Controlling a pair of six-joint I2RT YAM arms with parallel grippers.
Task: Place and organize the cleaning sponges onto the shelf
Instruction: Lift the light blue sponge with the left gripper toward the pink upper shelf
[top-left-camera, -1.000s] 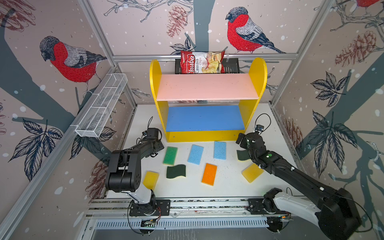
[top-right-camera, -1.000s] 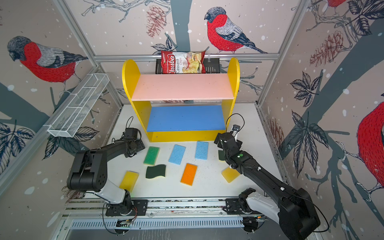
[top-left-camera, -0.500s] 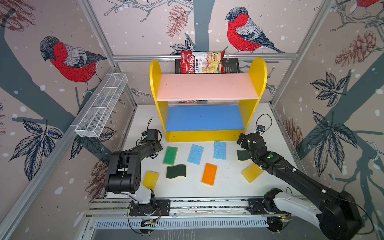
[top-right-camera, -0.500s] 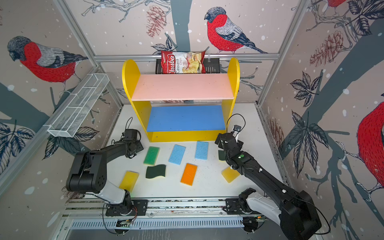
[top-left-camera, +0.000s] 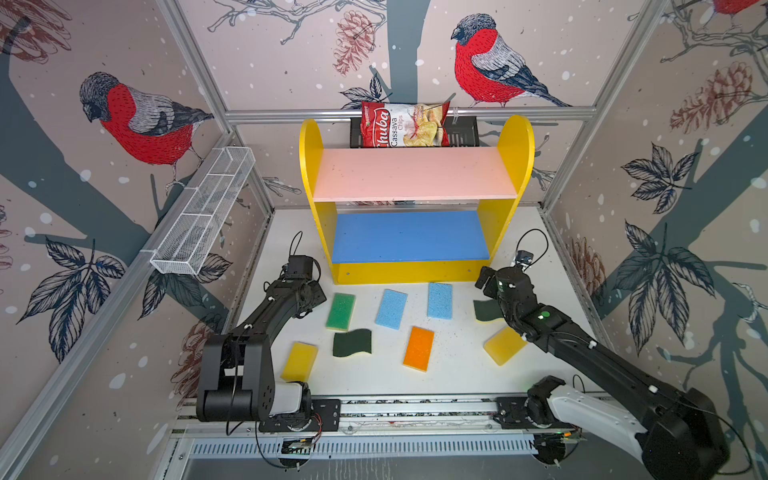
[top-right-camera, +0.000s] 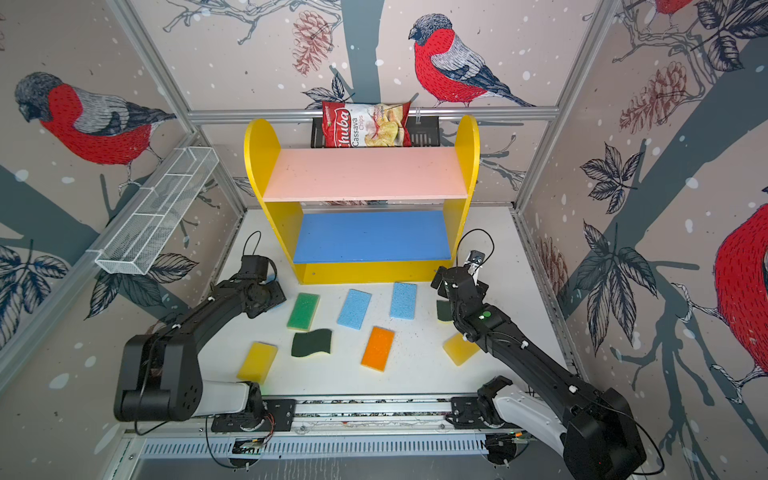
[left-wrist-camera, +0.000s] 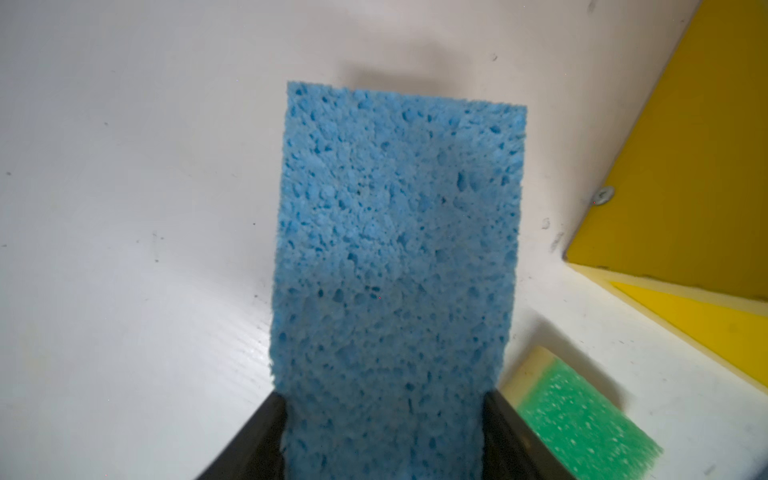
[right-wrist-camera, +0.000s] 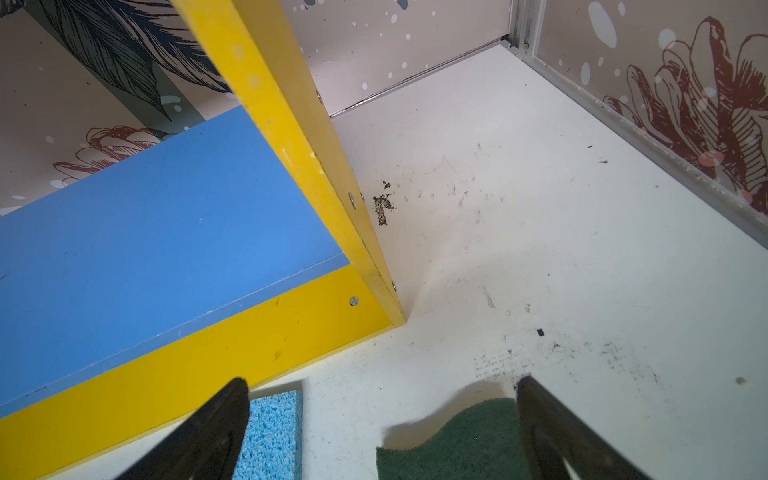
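Observation:
My left gripper is shut on a light blue sponge, left of the shelf's yellow base; the sponge's far end casts a shadow on the table. My right gripper stands open over a wavy dark green sponge, which in a top view lies by the shelf's right foot. On the table lie a green-topped sponge, two light blue ones, another wavy dark green one, an orange one and two yellow ones. The pink and blue boards are bare.
A red chips bag leans in a black rack behind the shelf. A white wire basket hangs on the left wall. Patterned walls close in both sides, and the arms' rail runs along the front.
The left jaws have narrowed onto the light blue sponge. The left arm has risen a little, the right arm has barely moved, and the right gripper has stayed open.

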